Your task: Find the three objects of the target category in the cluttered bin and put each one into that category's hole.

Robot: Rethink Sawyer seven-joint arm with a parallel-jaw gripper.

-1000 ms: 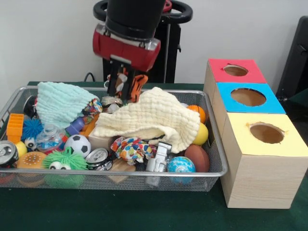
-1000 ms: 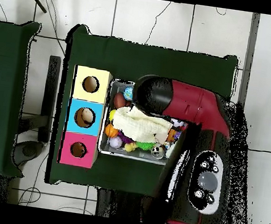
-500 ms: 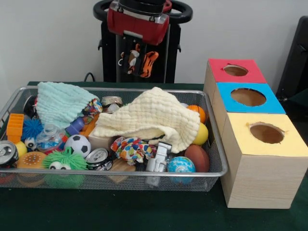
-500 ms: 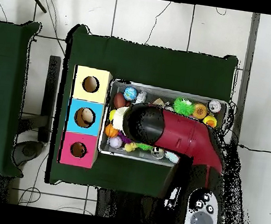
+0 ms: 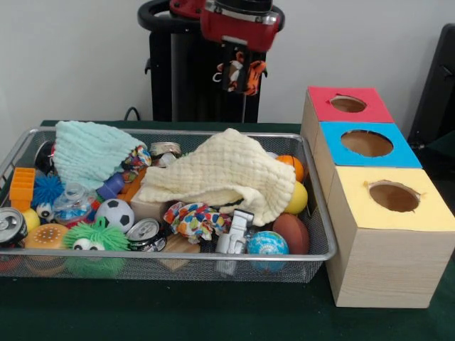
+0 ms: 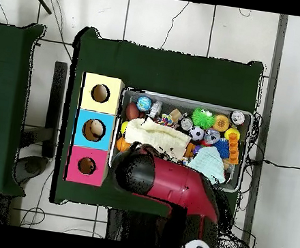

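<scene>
Front view shows the red and black arm raised high above the far edge of the wire mesh bin, its wrist pointing straight down. The gripper hangs well above the clutter, its fingers pinched on a small orange and black striped plush toy that dangles between them, clear of everything below. The toy sits left of the wooden box with three holes, whose tops run red at the far end, blue in the middle and yellow nearest. Below, a cream waffle-weave cloth drapes over the middle of the bin and a pale teal cloth covers the far left corner. Near the front rim lie a small soccer ball, a green spiky ball with eyes and a crushed drink can. Overhead, the arm crosses the bin's edge nearest the robot base, hiding the gripper beneath it.
</scene>
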